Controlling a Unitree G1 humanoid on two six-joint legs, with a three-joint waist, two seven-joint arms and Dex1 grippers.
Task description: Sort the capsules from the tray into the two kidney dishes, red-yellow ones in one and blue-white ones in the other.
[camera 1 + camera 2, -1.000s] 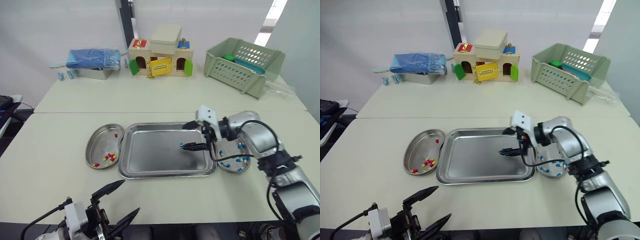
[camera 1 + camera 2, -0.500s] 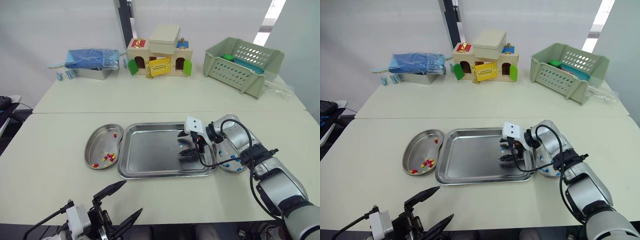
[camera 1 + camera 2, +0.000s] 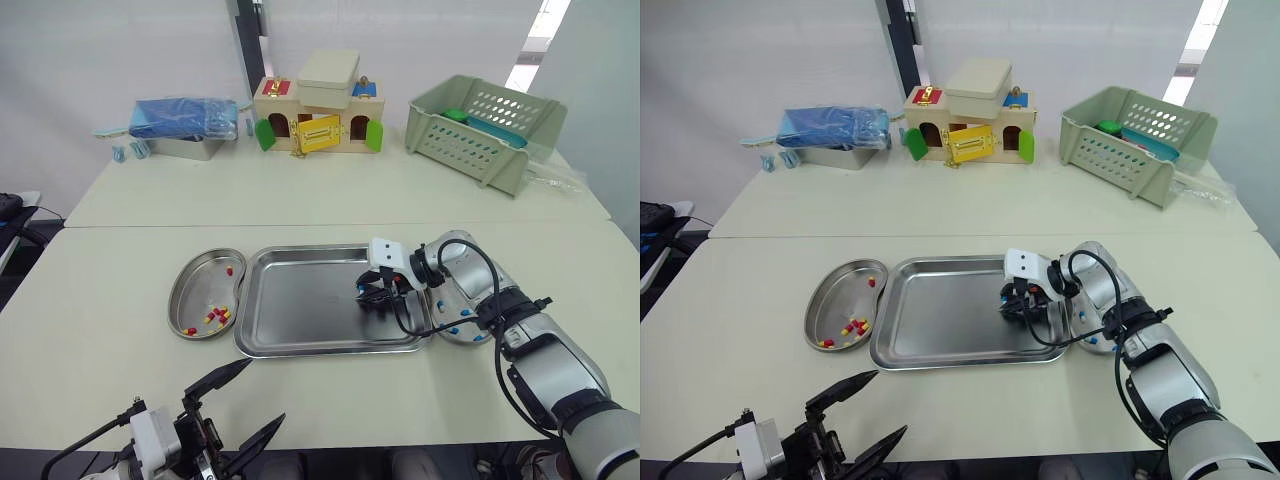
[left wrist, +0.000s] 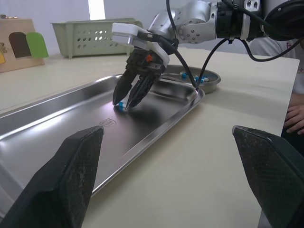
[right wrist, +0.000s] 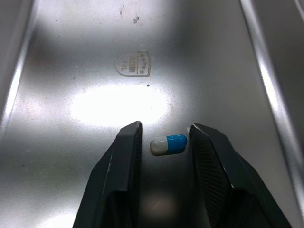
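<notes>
The right gripper [image 3: 372, 296] is down in the steel tray [image 3: 300, 342], its fingers narrowly parted either side of a blue-white capsule [image 5: 168, 144], not pinching it. The tray's rim stands between it and the blue-white dish [image 3: 462, 341]. The red-yellow dish [image 3: 200, 275] lies beside the tray's left side. The left gripper [image 3: 264, 390] hangs released, well apart.

The capsule [image 5: 168, 144] is half blue, half white. The tray [image 3: 300, 310] is silver. The pills [image 3: 218, 316] in the dish [image 3: 203, 278] are red and yellow. The basket [image 3: 485, 125] is pale green, the table [image 3: 100, 330] cream.

Right claw [image 5: 165, 127] pointing down, narrowly parted, left claw [image 3: 260, 392] spread wide
</notes>
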